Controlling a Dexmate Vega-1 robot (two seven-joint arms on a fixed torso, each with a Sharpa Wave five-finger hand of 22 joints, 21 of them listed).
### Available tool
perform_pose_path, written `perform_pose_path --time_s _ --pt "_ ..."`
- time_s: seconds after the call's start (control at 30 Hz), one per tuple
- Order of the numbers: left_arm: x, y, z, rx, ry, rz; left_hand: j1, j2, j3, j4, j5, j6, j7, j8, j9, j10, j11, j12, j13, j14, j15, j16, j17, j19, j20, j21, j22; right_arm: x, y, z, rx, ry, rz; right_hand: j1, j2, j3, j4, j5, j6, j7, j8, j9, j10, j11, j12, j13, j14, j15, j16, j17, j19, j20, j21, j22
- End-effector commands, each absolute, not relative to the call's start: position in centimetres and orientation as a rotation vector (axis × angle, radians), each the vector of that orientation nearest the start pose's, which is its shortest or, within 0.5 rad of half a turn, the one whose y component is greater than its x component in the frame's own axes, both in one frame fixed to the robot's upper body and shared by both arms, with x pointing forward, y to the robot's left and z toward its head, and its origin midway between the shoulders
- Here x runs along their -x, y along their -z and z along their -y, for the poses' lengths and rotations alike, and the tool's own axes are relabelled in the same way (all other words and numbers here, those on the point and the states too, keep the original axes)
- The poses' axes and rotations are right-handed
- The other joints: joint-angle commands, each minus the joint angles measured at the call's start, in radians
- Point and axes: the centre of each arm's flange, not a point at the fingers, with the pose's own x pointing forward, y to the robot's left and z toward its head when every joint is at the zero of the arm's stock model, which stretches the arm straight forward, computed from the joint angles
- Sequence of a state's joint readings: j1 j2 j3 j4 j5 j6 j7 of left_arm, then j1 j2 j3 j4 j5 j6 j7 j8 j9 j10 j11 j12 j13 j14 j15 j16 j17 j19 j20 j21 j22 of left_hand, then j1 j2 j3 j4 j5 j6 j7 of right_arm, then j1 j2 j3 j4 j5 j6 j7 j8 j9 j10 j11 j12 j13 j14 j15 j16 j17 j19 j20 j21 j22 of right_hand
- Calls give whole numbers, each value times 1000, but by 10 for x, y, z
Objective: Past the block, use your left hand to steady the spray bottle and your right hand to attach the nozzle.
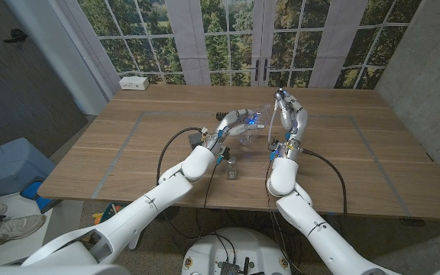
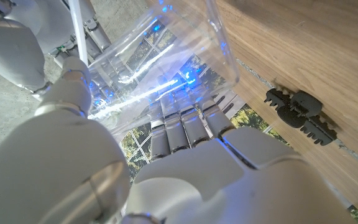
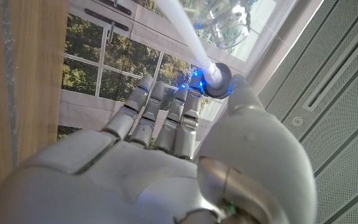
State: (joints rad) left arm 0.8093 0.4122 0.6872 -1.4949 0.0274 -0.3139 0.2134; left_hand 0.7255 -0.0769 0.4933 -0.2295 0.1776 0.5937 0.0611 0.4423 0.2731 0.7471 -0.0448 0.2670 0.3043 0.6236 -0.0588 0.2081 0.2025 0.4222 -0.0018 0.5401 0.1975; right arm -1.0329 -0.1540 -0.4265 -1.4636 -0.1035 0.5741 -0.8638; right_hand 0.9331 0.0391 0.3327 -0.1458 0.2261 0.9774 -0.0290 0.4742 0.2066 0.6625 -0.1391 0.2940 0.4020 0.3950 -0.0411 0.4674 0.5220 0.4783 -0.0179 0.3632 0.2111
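Near the middle of the wooden table (image 1: 128, 164), toward its far edge, the left hand (image 1: 235, 121) was wrapped around the clear spray bottle (image 1: 249, 131). In the left wrist view its fingers (image 2: 182, 127) lay curled against the transparent wall, apparently to keep the bottle from turning or tipping while the top went on.

The right hand (image 1: 290, 114) stood just beside it and a little higher, holding the nozzle (image 3: 217, 81). The dark collar sat between thumb and fingers (image 3: 166, 115), with the white dip tube (image 3: 182, 31) reaching from it toward the bottle. That grip seemed meant to steer the tube into the neck. Whether the tube had entered could not be told.

A small block (image 1: 231, 173) stood closer to the near edge, well short of both hands, and a black toothed clip (image 2: 300, 115) lay on the wood close to the bottle
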Motion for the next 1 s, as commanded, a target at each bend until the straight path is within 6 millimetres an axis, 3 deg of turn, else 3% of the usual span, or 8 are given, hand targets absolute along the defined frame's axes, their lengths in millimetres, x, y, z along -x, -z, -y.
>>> perform_pose_path --time_s 0.03,0.43,1.0 --pt "-587 38 -71 -524 384 840 147 264 100 89 3 206 -62 69 4 100 -85 6 5 6 -134 10 3 3 0 6 5 -545 35 168 -185 303 1175 77 78 3 -10 8 27 -24 6 5 7 -3 -2 3 8 -164 9 6 -2 -7 12 5" --pt "-587 47 -65 -561 413 797 146 263 101 86 3 209 -60 72 3 103 -85 7 7 5 -136 10 4 2 0 8 5 -545 2 176 -170 332 1260 82 79 4 -14 8 28 -29 7 4 10 -3 -3 3 11 -164 9 8 1 -9 17 5" --pt "-584 50 -62 -586 429 782 144 262 101 83 3 212 -61 75 2 107 -85 7 11 6 -136 12 5 -1 0 12 5 -552 -29 177 -137 347 1318 85 82 4 -14 7 26 -32 6 3 12 -9 -6 3 18 -164 11 11 -3 -12 22 4"
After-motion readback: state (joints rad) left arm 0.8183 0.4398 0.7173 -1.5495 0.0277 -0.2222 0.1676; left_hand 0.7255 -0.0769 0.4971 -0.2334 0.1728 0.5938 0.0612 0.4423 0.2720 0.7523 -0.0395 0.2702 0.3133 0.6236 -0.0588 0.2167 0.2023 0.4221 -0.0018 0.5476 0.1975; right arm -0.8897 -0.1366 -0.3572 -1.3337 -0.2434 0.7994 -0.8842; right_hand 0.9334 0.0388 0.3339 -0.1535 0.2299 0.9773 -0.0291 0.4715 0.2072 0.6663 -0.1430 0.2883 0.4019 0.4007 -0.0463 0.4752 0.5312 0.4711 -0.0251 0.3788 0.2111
